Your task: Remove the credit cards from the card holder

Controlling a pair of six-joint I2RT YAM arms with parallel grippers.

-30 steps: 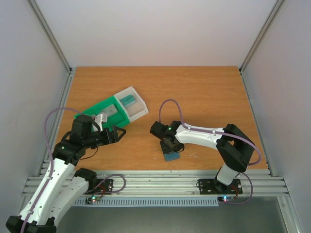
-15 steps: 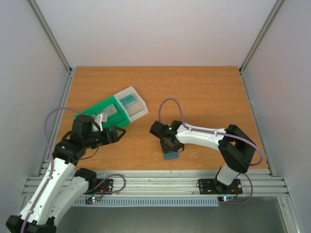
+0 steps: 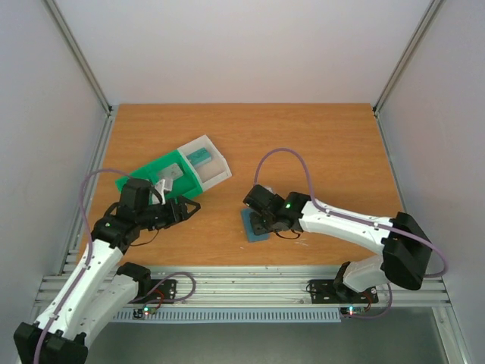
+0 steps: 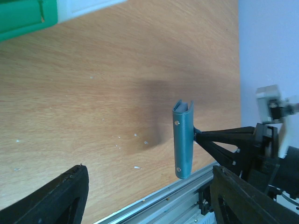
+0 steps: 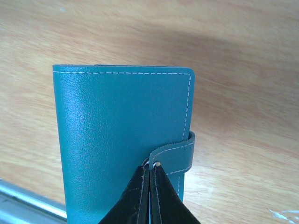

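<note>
Card holder [image 5: 119,135] pinched at tab by closed right gripper [image 5: 150,171], left gripper [image 3: 189,206] spread, empty

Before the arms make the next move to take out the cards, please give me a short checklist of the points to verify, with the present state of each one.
1. Right pincer shut on the card holder at its strap: ok.
2. Card holder opened: not ok, it is closed, with the strap wrapped over its edge.
3. Credit cards in sight: not ok, none shows in any view.
4. Left pincer open and empty: ok.
5. Way from left pincer to card holder free: ok, only bare table lies between them.
6. Card holder lifted off the table: cannot tell; it stands on edge.
</note>
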